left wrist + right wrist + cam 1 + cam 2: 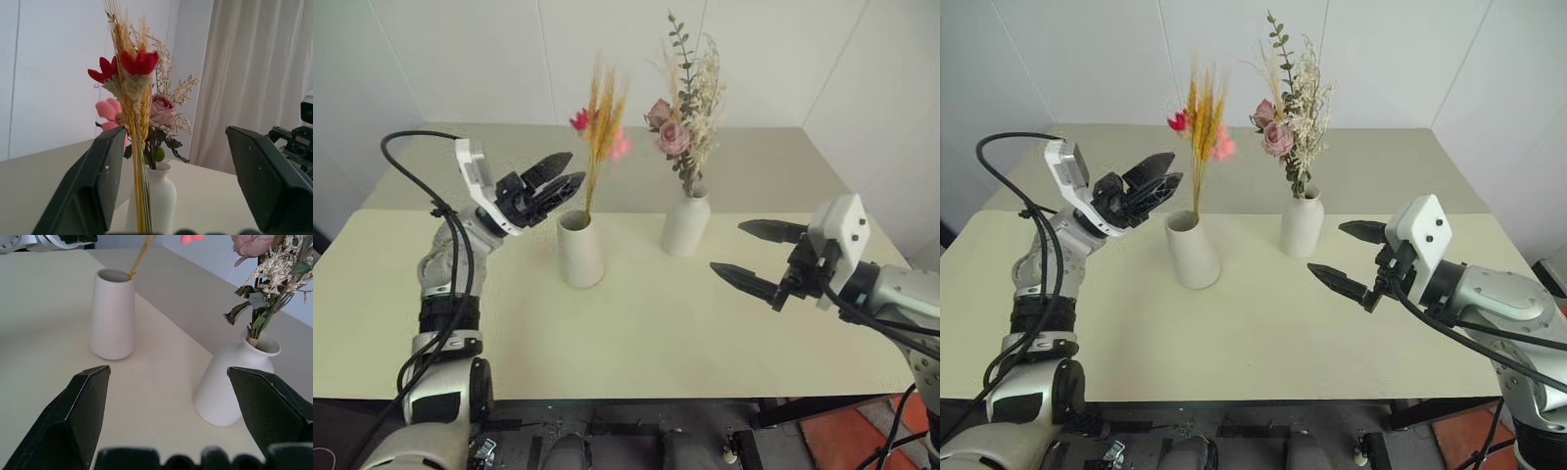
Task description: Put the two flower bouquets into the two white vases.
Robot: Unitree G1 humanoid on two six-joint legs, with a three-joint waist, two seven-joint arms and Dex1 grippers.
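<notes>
Right hand [756, 257] sits nearest, well above the pale cream worktop [636, 333], black fingers spread wide, holding nothing, aimed toward the vases. Left hand [551, 184] hangs just beside the straw stalks, fingers apart with the stalks between them in the left wrist view, not clamped.

Slim bunch of yellow straw stalks with small red-pink blooms [600, 122] stands in the plain wide-mouthed tapered white ceramic vase [580, 251], stems against the rim, long axis near upright with a slight lean, blooms up. Bouquet of pink roses with cream dried sprigs and green leaves [685, 113] stands in the bottle-shaped narrow-necked white ceramic vase [686, 223], axis upright, heads up. The vases stand near each other mid-worktop, apart, both upright.

Judgement: both bouquets look seated, so the task reads as done or nearly so. Straw bunch looks very light, stiff but brittle; dried heads would likely shed or snap if squeezed, so any grip belongs low on the bundled stems, just above the rim. Rose bunch looks light, top-heavy, sprigs fragile; hold the gathered stems below the leaves. Vases look rigid, smooth, likely breakable and easily tipped by a bump from a withdrawing hand.
</notes>
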